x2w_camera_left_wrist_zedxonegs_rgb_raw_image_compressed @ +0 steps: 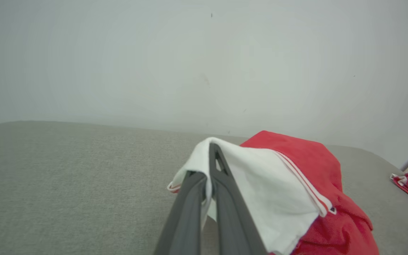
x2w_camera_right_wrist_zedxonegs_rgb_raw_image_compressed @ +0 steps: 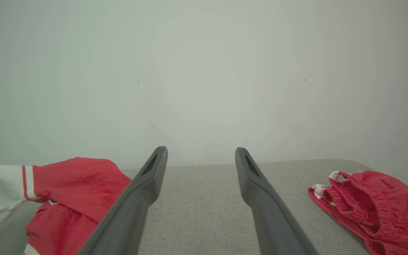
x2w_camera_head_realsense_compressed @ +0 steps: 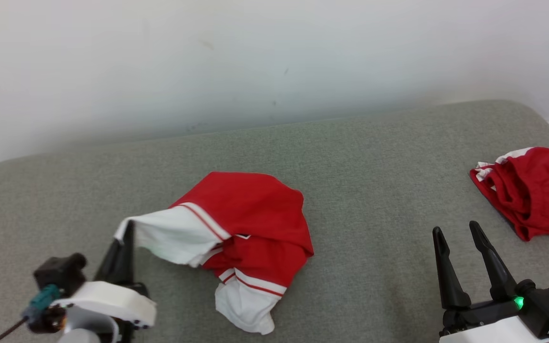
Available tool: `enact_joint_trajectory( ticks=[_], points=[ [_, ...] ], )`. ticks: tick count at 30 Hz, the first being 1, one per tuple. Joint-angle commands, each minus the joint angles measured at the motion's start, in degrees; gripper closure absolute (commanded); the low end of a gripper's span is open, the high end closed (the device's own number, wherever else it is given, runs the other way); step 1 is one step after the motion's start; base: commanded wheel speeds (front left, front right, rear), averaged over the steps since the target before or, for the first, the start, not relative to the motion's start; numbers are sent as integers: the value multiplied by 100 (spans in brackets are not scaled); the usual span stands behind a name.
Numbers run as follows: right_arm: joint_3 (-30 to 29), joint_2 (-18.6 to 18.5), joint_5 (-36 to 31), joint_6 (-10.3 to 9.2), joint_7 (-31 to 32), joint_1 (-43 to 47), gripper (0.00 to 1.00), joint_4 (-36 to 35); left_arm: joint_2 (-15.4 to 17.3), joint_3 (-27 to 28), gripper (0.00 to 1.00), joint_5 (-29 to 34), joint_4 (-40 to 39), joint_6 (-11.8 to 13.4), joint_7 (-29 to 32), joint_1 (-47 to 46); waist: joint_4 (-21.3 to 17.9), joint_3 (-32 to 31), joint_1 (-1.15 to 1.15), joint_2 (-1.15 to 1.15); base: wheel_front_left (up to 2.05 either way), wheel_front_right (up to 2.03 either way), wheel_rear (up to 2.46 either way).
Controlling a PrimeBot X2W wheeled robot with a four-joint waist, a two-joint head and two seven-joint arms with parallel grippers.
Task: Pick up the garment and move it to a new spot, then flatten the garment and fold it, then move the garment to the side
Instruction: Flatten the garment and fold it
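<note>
The garment (x2w_camera_head_realsense_compressed: 250, 214) is a crumpled red top with white sleeves and red-striped trim, lying mid-surface on the grey padded table (x2w_camera_head_realsense_compressed: 374, 190). My left gripper (x2w_camera_head_realsense_compressed: 127, 233) is shut on the white sleeve's edge at the garment's left side, lifting it off the surface. In the left wrist view the white sleeve (x2w_camera_left_wrist_zedxonegs_rgb_raw_image_compressed: 260, 180) drapes over the two closed fingers (x2w_camera_left_wrist_zedxonegs_rgb_raw_image_compressed: 225, 198), with the red body (x2w_camera_left_wrist_zedxonegs_rgb_raw_image_compressed: 313, 159) to the right. My right gripper (x2w_camera_head_realsense_compressed: 460, 236) stands open near the front right, holding nothing; its fingers (x2w_camera_right_wrist_zedxonegs_rgb_raw_image_compressed: 143, 191) frame bare table, with the garment (x2w_camera_right_wrist_zedxonegs_rgb_raw_image_compressed: 73, 187) at the left.
A second red garment (x2w_camera_head_realsense_compressed: 532, 190) with white trim lies bunched at the table's right edge, also in the right wrist view as red cloth (x2w_camera_right_wrist_zedxonegs_rgb_raw_image_compressed: 370, 205). A pale wall (x2w_camera_head_realsense_compressed: 255, 62) runs behind the table. Bare grey surface lies between the two garments.
</note>
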Motion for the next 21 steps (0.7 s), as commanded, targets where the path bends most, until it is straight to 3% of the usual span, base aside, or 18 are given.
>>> enact_joint_trajectory(
  ticks=[1,9,14,19,20,21],
  points=[
    [-16,-57,2,-14,5,76,0,-1,89,91,100,-45,-27,65,12,81,49,-8,0,0,0,0,0],
    [14,-105,-16,-14,5,65,0,3,505,630,100,-209,166,438,126,298,280,56,0,0,0,0,0],
    [24,-146,-23,-14,5,24,0,10,680,795,100,-274,494,472,77,417,368,90,0,0,0,0,0],
    [-11,-187,-29,-14,5,15,0,5,616,815,100,-304,751,530,0,515,449,107,0,0,0,0,0],
    [-4,-195,-33,-14,5,15,0,20,605,807,96,-304,820,510,-8,524,460,103,0,0,0,0,0],
    [1,-196,-37,-14,5,18,0,37,576,794,73,-324,881,490,-13,520,475,92,0,0,0,0,0]
  ],
)
